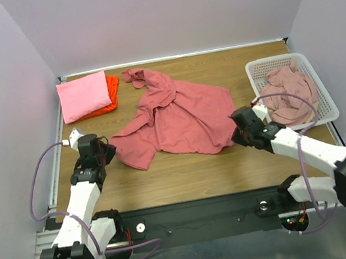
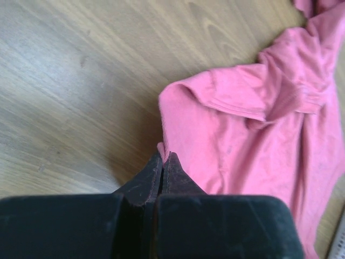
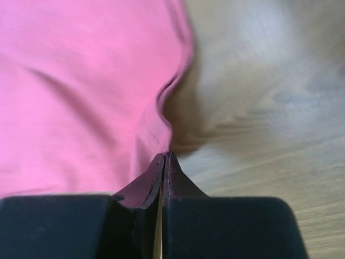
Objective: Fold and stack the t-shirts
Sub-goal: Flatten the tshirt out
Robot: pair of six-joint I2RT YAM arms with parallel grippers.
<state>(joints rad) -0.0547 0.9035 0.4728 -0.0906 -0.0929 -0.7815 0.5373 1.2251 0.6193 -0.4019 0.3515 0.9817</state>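
Note:
A large dusty rose-red t-shirt point(image 1: 174, 116) lies crumpled and spread on the wooden table. My left gripper point(image 1: 111, 150) is at its left corner and is shut on the cloth edge; the left wrist view shows the gripper point(image 2: 163, 155) pinching the shirt point(image 2: 242, 140). My right gripper point(image 1: 233, 134) is at the shirt's right lower edge, and the right wrist view shows it point(image 3: 165, 157) shut on the shirt's hem point(image 3: 81, 91). A folded bright pink t-shirt point(image 1: 84, 96) lies on a folded orange-red one point(image 1: 113, 94) at the back left.
A white plastic mesh basket point(image 1: 329, 107) stands at the right and holds crumpled paler dusty-pink shirts point(image 1: 291, 91). Grey walls close the table at the back and both sides. Bare wood shows in front of the shirt point(image 1: 187, 173).

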